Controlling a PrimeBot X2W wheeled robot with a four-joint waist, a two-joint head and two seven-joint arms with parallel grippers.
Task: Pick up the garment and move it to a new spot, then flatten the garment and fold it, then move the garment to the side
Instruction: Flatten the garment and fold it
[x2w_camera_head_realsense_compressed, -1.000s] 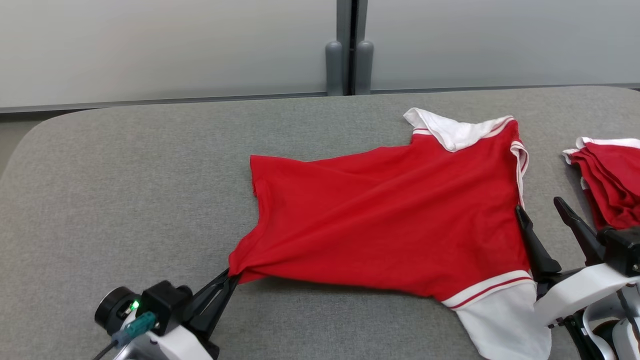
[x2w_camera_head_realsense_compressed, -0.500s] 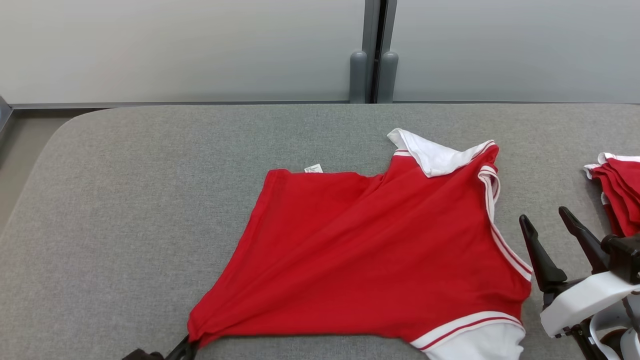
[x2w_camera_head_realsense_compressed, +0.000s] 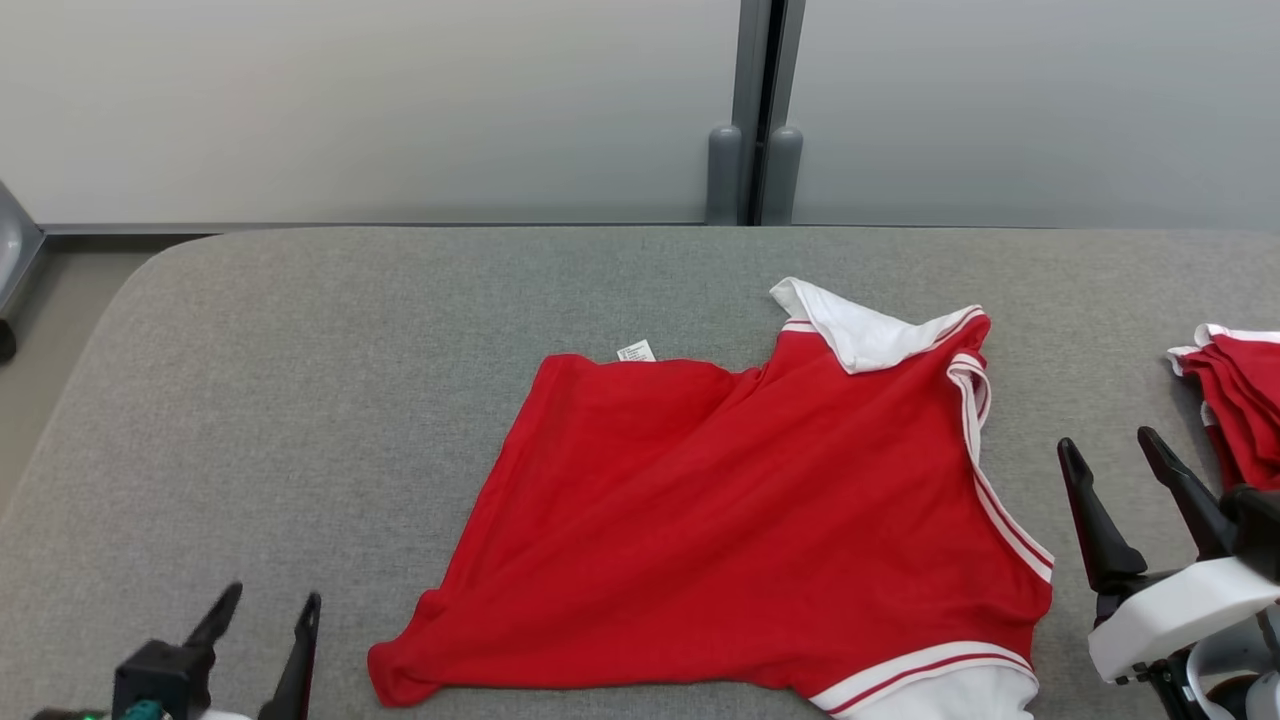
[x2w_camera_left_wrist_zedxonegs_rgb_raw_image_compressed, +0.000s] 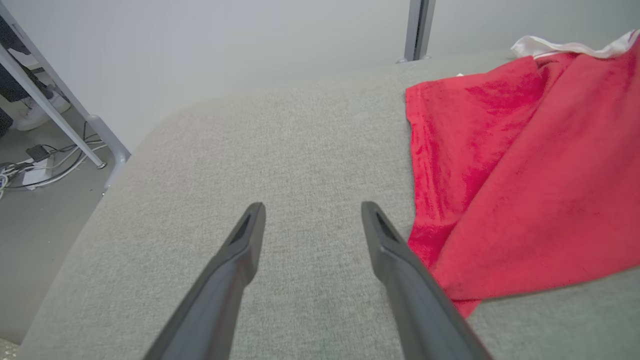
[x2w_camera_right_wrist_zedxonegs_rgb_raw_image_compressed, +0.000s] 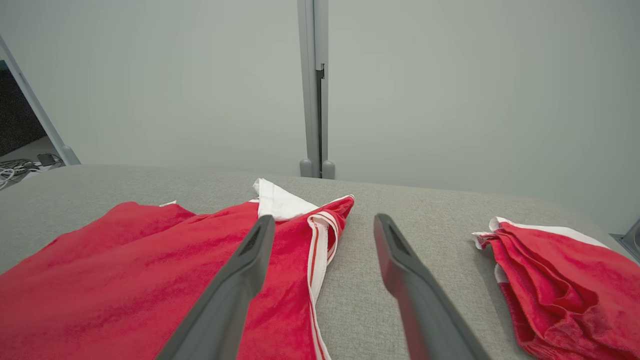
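The garment (x2w_camera_head_realsense_compressed: 740, 520) is a red shirt with white collar and white striped trim, lying spread out on the grey padded table (x2w_camera_head_realsense_compressed: 300, 400). It also shows at the right of the left wrist view (x2w_camera_left_wrist_zedxonegs_rgb_raw_image_compressed: 525, 175) and at the lower left of the right wrist view (x2w_camera_right_wrist_zedxonegs_rgb_raw_image_compressed: 125, 280). My left gripper (x2w_camera_head_realsense_compressed: 268, 600) stands open at the lower left, a short way left of the shirt's near corner, holding nothing; its fingers (x2w_camera_left_wrist_zedxonegs_rgb_raw_image_compressed: 240, 245) hover over bare table. My right gripper (x2w_camera_head_realsense_compressed: 1110, 448) is open beside the shirt's right edge, empty.
Another red and white garment (x2w_camera_head_realsense_compressed: 1240, 400) lies bunched at the table's right edge, seen also in the right wrist view (x2w_camera_right_wrist_zedxonegs_rgb_raw_image_compressed: 565, 280). A grey wall with a vertical post (x2w_camera_head_realsense_compressed: 757, 110) runs behind. The table's rounded left corner drops to the floor, where cables (x2w_camera_left_wrist_zedxonegs_rgb_raw_image_compressed: 30, 165) lie.
My left gripper has let go of the shirt's near left corner and opened, drawing back to the left. The head camera shifted, so the whole scene slid. The right gripper stays open.
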